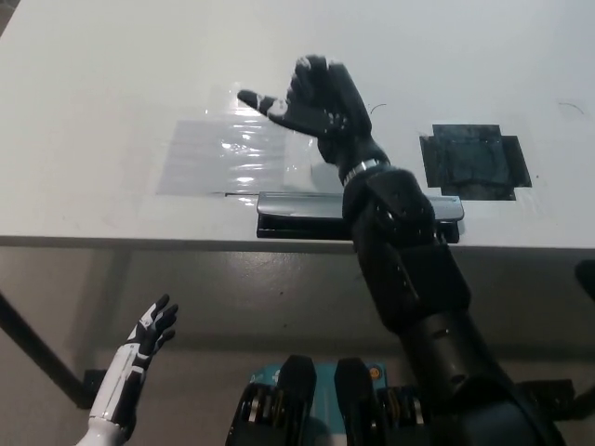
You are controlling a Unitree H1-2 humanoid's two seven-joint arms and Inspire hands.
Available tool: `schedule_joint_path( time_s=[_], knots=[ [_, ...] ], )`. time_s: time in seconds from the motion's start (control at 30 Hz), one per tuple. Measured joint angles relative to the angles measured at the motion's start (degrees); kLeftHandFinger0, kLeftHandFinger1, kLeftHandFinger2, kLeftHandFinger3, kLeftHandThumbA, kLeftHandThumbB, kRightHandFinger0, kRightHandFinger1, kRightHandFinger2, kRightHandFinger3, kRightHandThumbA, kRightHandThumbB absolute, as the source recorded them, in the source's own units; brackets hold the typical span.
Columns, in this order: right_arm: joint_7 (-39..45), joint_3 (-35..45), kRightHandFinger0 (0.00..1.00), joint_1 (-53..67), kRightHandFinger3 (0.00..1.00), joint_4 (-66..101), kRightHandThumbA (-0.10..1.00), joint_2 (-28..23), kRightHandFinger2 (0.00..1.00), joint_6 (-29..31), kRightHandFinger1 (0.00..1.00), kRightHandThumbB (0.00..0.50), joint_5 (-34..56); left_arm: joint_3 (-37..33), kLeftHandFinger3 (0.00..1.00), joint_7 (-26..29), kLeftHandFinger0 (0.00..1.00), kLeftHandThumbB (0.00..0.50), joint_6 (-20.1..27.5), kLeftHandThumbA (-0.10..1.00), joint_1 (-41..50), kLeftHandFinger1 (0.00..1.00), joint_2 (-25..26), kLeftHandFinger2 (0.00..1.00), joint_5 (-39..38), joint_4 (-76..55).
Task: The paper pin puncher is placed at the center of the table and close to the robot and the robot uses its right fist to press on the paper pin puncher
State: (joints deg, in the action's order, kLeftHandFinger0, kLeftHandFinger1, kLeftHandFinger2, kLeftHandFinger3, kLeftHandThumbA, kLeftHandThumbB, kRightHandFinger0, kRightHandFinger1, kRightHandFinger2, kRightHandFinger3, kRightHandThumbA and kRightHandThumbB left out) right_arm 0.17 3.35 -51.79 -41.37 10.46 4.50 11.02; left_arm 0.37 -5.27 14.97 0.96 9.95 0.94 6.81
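Observation:
The paper pin puncher (pixel 302 214), a long grey bar on a black base, lies along the table's near edge at the centre; its middle is hidden by my black right arm. My right hand (pixel 311 102) hovers above and behind it, over the table, closed with its fingers curled and the thumb pointing left. It does not touch the puncher. My white left hand (pixel 149 332) hangs open below the table edge at the lower left.
A clear plastic sheet (pixel 228 153) lies flat on the white table (pixel 112 74) just behind the puncher's left end. A dark square patch (pixel 474 160) sits on the table to the right.

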Motion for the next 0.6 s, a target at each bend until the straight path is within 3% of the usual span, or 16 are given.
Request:
schedule_joint_path(
  time_s=[0.17,0.27,0.37,0.5,0.53,0.57,0.6],
  knots=[
    [-0.06,0.31,0.0,2.14,0.0,-1.48,1.0,-0.14,0.04,1.74,0.0,0.178,-0.1,0.03,1.0,0.0,1.0,0.146,0.0,1.0,-0.38,1.0,0.13,1.0,0.0,0.04],
    [-0.02,0.84,0.0,2.81,0.0,-3.79,1.0,-0.45,0.0,3.21,0.0,0.192,-0.08,0.1,1.0,0.0,1.0,0.152,0.0,1.0,-1.1,1.0,0.19,1.0,0.0,0.02],
    [-0.03,1.31,0.0,3.41,0.0,-5.82,1.0,-0.58,0.04,4.51,0.0,0.19,-0.06,0.1,1.0,0.0,1.0,0.129,0.0,1.0,-1.1,1.0,0.18,1.0,-0.01,0.01],
    [0.12,1.96,0.0,4.77,0.0,-9.53,1.0,-0.73,0.04,6.19,0.0,0.154,0.15,0.16,1.0,0.0,1.0,0.12,-0.01,1.0,-1.1,1.0,0.19,1.0,-0.01,0.02],
    [0.18,2.07,0.05,4.74,0.0,-9.93,1.0,-0.75,0.03,6.63,0.0,0.146,0.2,0.16,1.0,0.0,1.0,0.121,0.0,1.0,-1.1,1.0,0.19,1.0,-0.01,0.02],
    [0.31,2.19,0.0,4.5,0.0,-10.98,1.0,-0.88,0.02,7.52,0.0,0.145,0.22,0.15,1.0,0.0,1.0,0.121,0.0,1.0,-1.12,1.0,0.19,1.0,-0.01,0.03],
    [0.48,2.28,0.03,4.21,0.0,-12.18,1.0,-1.04,0.03,8.62,0.0,0.161,0.22,0.15,1.0,0.0,1.0,0.123,0.0,1.0,-1.13,1.0,0.19,1.0,-0.01,0.04]
  ],
)
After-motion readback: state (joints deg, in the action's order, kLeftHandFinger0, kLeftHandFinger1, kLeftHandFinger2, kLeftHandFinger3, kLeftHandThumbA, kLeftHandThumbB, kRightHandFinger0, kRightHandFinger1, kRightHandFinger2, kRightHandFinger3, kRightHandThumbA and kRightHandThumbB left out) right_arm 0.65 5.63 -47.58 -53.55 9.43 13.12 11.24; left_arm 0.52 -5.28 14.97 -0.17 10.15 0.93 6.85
